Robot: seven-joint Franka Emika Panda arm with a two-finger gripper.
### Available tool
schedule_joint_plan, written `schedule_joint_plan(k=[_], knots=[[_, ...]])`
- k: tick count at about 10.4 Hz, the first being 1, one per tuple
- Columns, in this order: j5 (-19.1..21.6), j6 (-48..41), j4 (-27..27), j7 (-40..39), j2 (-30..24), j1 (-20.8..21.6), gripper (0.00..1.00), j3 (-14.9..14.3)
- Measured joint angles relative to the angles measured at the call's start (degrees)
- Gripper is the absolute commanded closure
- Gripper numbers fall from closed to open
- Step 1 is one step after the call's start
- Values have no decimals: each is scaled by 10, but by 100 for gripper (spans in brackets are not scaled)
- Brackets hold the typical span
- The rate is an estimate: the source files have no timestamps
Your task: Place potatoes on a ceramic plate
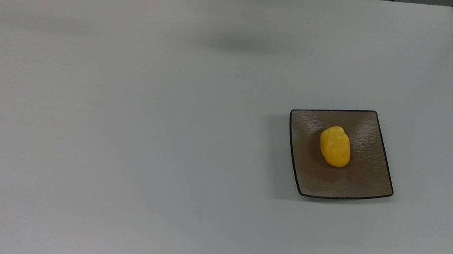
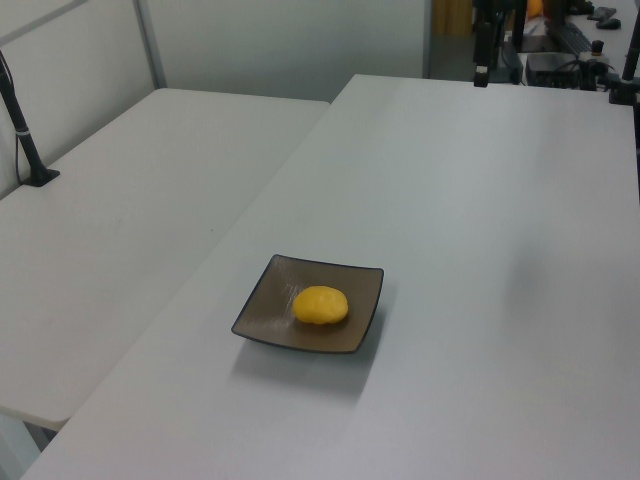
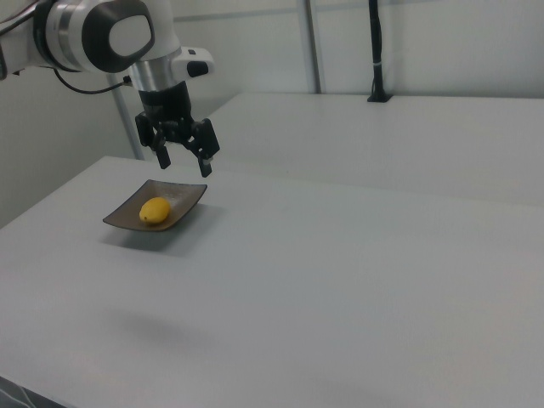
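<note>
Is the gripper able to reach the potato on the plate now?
Probably yes. The gripper hangs with jaws open, and nothing covers the potato, which lies alone on the plate.

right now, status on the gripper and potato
Gripper open, empty, raised. Bright yellow lumpy potato resting on square brownish-grey glossy plate. Nothing in the way.
</note>
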Motion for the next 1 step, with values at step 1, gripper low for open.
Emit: schedule_joint_plan(k=[1], knots=[[0,0,0,0,2,3,0,0]])
